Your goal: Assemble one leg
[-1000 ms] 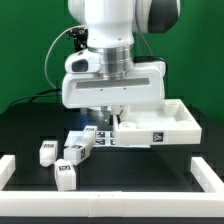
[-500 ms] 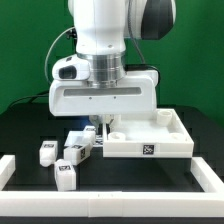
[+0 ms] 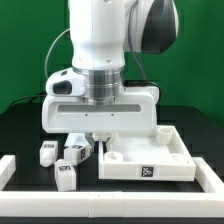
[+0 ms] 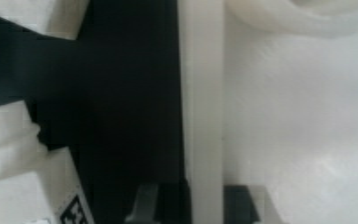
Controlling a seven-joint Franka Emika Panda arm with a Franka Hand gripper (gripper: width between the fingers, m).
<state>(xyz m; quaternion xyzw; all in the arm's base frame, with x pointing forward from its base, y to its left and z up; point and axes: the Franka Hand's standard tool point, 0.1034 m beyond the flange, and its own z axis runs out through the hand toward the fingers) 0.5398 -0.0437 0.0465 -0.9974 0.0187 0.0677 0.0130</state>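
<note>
Three small white legs with black-and-white tags lie on the black table at the exterior view's left: one [image 3: 47,152], one [image 3: 75,150] and one nearer the front [image 3: 66,176]. My gripper [image 3: 100,134] reaches down at the left wall of the large white square tray-like part [image 3: 150,160], right of the legs. In the wrist view my gripper [image 4: 197,205] has its dark fingers [image 4: 149,200] on either side of the tray's white wall [image 4: 197,120], shut on it. No leg is held.
A low white rim borders the table, with a corner piece at the exterior view's left [image 3: 8,168], a front bar [image 3: 110,198] and a piece at the right [image 3: 212,172]. A green backdrop stands behind.
The wrist has turned and moved toward the front, and the tray has swung with it, ending nearer the front and squarer to the camera. The legs have not moved.
</note>
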